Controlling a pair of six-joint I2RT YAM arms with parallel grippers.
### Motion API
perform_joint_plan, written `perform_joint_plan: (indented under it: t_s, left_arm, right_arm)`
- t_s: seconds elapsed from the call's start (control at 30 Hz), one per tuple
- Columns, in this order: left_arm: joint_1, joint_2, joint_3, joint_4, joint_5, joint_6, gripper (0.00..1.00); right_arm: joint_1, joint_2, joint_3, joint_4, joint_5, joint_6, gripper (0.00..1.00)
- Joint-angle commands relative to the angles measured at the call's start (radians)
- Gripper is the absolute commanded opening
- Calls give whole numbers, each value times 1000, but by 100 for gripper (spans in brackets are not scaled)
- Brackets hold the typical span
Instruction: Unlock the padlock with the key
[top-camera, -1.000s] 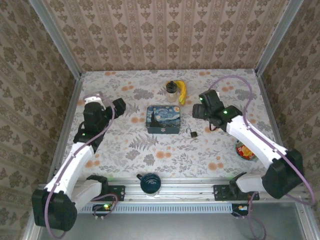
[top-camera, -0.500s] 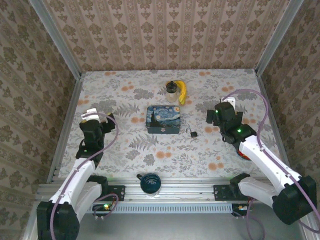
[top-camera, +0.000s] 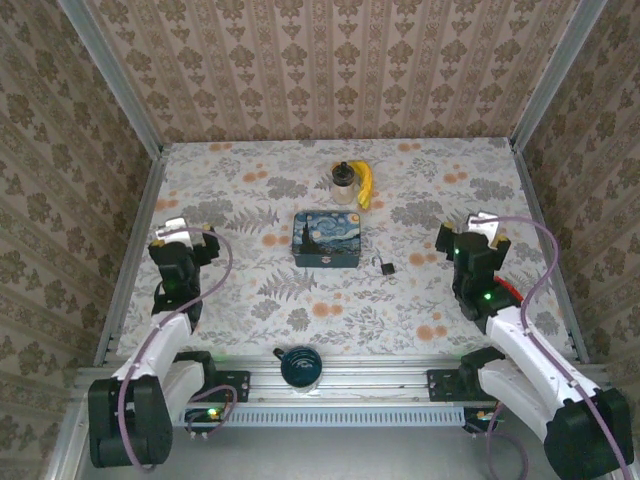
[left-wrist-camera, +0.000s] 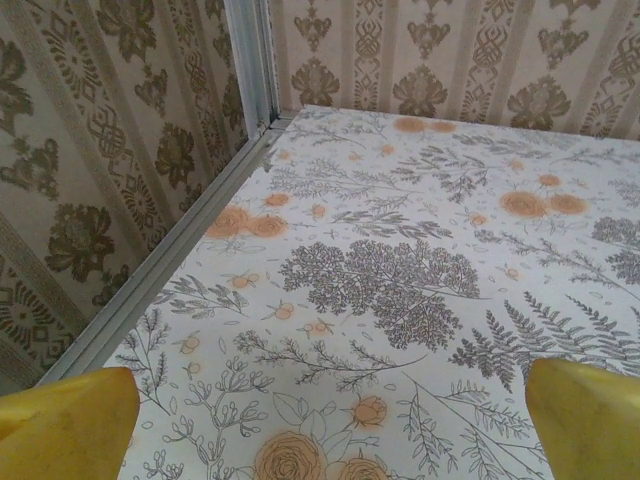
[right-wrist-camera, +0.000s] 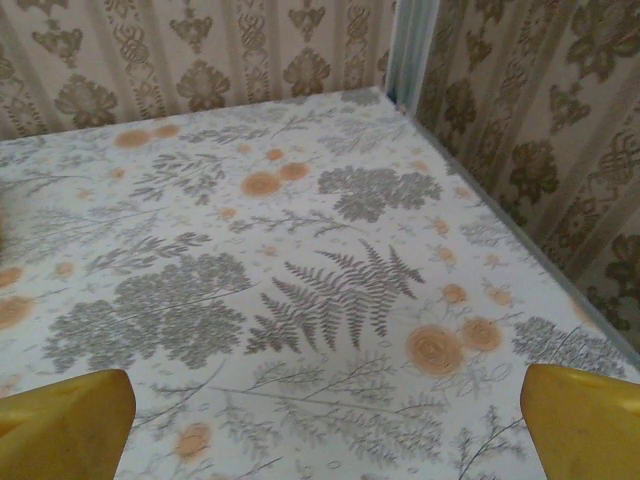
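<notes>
The padlock (top-camera: 385, 266) is a tiny dark lock lying on the floral tablecloth, just right of the blue tin box. I cannot make out the key as a separate thing; it is too small to tell. My left gripper (top-camera: 178, 230) hangs at the far left of the table, well away from the padlock. In the left wrist view my left gripper (left-wrist-camera: 330, 430) is open, with only tablecloth between its yellow fingertips (left-wrist-camera: 65, 420). My right gripper (top-camera: 481, 226) is off to the right of the padlock. In the right wrist view my right gripper (right-wrist-camera: 325, 425) is open and empty, yellow fingertips (right-wrist-camera: 585, 420) wide apart.
A blue starry-night tin box (top-camera: 327, 238) sits mid-table. Behind it stand a small jar (top-camera: 344, 182) and a banana (top-camera: 366, 184). A dark cup (top-camera: 299, 365) rests by the front rail. A red object (top-camera: 500, 297) lies partly under the right arm. Patterned walls enclose the table.
Both arms have drawn back toward the near edge and outward. The right gripper has moved away from the padlock to the right; the left has moved off to the left. The padlock has not moved.
</notes>
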Motion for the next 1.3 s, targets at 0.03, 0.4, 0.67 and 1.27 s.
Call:
perform_joint_plan:
  t_s: [0.03,0.4,0.67,1.27]
  left_arm:
    - [18,69,-28,163,99,49,100]
    - [30,339,-78,514,203,130,100]
    - [31,558,-67,712,249,124,100]
    - [79,620,57,544,502,155,100]
  right_arm:
    - [-28,-36,-94,255,24,-111,100]
    - [-124,49,-162,412,-131,-92,100]
    - [-148,120,-166,500,-196,-82,100]
    - [-158,463,-182,867,-288,-119,100]
